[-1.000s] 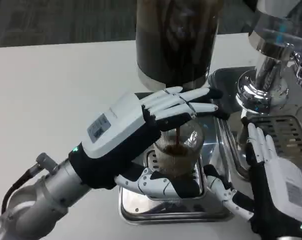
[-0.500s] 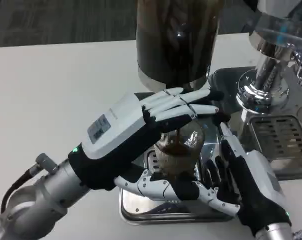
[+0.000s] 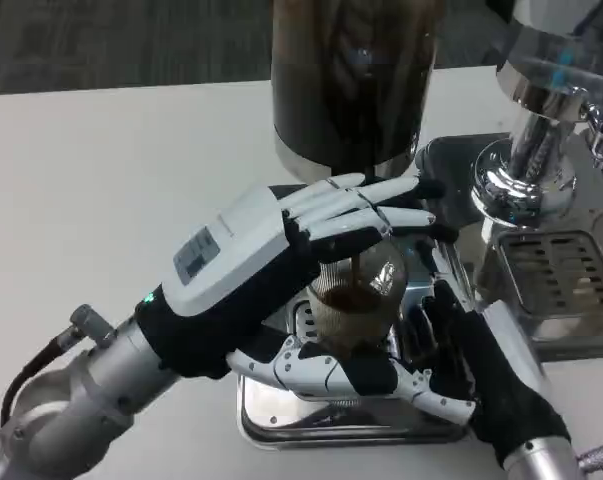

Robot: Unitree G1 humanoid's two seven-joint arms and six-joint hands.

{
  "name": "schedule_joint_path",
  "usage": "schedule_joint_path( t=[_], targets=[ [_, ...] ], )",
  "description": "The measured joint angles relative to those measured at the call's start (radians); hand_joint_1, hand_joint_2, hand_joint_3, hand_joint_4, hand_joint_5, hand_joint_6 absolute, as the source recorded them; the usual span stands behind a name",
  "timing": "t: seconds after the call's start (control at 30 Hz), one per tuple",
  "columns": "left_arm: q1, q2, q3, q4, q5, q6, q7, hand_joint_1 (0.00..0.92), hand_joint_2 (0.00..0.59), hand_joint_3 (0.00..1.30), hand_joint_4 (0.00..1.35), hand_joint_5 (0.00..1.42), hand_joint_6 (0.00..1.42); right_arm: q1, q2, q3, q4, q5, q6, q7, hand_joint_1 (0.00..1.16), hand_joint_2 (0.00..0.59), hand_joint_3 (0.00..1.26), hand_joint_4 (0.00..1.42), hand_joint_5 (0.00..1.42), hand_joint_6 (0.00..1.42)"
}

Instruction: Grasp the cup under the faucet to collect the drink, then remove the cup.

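Nearest the camera, the silver, jointed left forearm point(image 3: 71, 400) rises from the lower left corner, a black cable looping beside its wrist. Its left hand point(image 3: 271, 270) has a smooth white back with a grey label and black padding underneath. The white-and-black fingers point(image 3: 366, 205) reach flat over the top of the cup, and the thumb point(image 3: 321, 372) lies low across the cup's near side; whether the hand truly clamps the cup cannot be told.

At the lower right, the right hand point(image 3: 476, 365) comes in with its dark palm side turned toward the cup. Its fingers are spread and hold nothing, with a white fingertip point(image 3: 436, 403) just beside the left thumb.

The cup point(image 3: 353, 305) is a clear, ribbed plastic tumbler. It stands upright, long axis vertical, mouth up, on the slotted grate of a shiny steel drip tray point(image 3: 281, 425). Dark liquid fills its lower part, and a thin brown stream point(image 3: 354, 270) falls straight into it from above. Hands hem the cup in on the left, front and right; the tray's raised rim runs close around its base.

Behind it stands a tall cylindrical dispenser point(image 3: 353, 75) with a glassy dark body on a polished metal collar. To the far right is a chromed, rounded second dispenser point(image 3: 536, 120) over its own perforated drip grate point(image 3: 559, 275). The matte white table point(image 3: 101, 190) spreads wide and bare to the left.
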Motion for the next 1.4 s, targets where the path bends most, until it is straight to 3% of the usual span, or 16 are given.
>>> schedule_joint_path(
  t=[1.07,1.23,1.4],
  targets=[
    [0.014,0.008,-0.009,-0.034,-0.027,0.043,-0.001,0.0,0.161,0.3,0.12,0.25,0.17,-0.081,0.032,0.008,0.074,0.008,-0.037,0.054,0.58,0.178,0.0,0.0,0.0,0.06],
    [0.028,0.007,0.017,-0.053,-0.018,0.048,0.008,0.0,0.169,0.26,0.08,0.21,0.14,-0.084,0.036,0.007,0.08,0.009,-0.045,0.054,0.59,0.187,0.0,0.0,0.0,0.08],
    [0.041,-0.008,0.112,-0.067,-0.006,0.041,0.083,0.0,0.175,0.23,0.07,0.2,0.14,-0.083,0.038,0.004,0.084,0.01,-0.055,0.052,0.59,0.188,0.0,0.0,0.0,0.09]
  ],
)
